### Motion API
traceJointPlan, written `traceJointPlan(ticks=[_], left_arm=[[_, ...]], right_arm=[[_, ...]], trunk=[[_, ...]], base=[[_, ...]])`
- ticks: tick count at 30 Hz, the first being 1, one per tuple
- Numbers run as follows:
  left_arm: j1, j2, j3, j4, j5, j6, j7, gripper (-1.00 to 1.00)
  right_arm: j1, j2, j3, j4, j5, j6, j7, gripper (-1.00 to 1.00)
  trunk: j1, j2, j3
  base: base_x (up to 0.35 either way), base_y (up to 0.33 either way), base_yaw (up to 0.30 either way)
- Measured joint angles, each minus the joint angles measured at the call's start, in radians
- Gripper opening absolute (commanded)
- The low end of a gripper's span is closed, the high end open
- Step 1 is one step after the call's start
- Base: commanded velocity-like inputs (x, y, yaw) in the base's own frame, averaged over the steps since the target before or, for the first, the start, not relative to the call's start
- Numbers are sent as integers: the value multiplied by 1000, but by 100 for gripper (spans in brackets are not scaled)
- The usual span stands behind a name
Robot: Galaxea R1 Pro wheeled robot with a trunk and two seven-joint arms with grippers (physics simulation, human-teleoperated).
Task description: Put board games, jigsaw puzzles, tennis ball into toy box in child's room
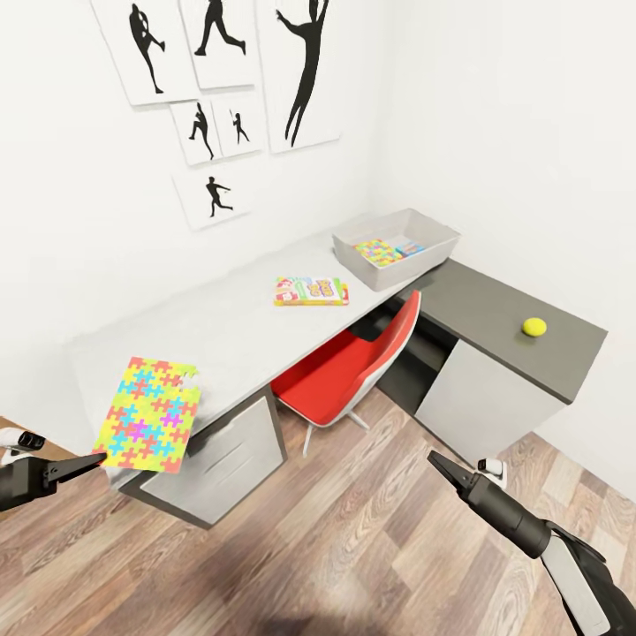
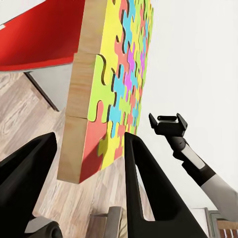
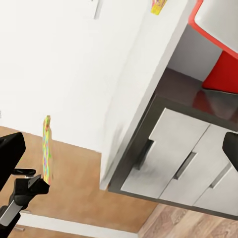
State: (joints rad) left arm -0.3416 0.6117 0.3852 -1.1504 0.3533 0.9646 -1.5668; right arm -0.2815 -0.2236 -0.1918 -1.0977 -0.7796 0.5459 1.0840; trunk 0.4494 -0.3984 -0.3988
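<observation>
The left arm (image 1: 26, 477) is cut off by the left edge of the head view, and the right arm (image 1: 565, 552) by the lower right corner. The board game (image 1: 311, 291) at mid-frame is too small for its lettering to be read. Inside the toy box (image 1: 397, 247), upper right of centre, a jigsaw puzzle (image 1: 378, 253) is partly hidden by the near wall; the small item beside it cannot be identified. The red chair (image 1: 349, 367) sits partly under the table (image 1: 247, 327).

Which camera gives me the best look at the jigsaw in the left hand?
Head view: the whole jigsaw puzzle shows face-on, its corner at the left hand. Left wrist shows it close between the fingers, cropped. Right wrist shows it edge-on, far off.
</observation>
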Motion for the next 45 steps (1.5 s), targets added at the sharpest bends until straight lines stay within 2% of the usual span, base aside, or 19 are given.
traceJointPlan(ticks=[45], left_arm=[[0,0,0,0,0,0,0,-100]], right_arm=[[0,0,0,2,0,1,0,100]], trunk=[[0,0,75]], base=[[0,0,-3]])
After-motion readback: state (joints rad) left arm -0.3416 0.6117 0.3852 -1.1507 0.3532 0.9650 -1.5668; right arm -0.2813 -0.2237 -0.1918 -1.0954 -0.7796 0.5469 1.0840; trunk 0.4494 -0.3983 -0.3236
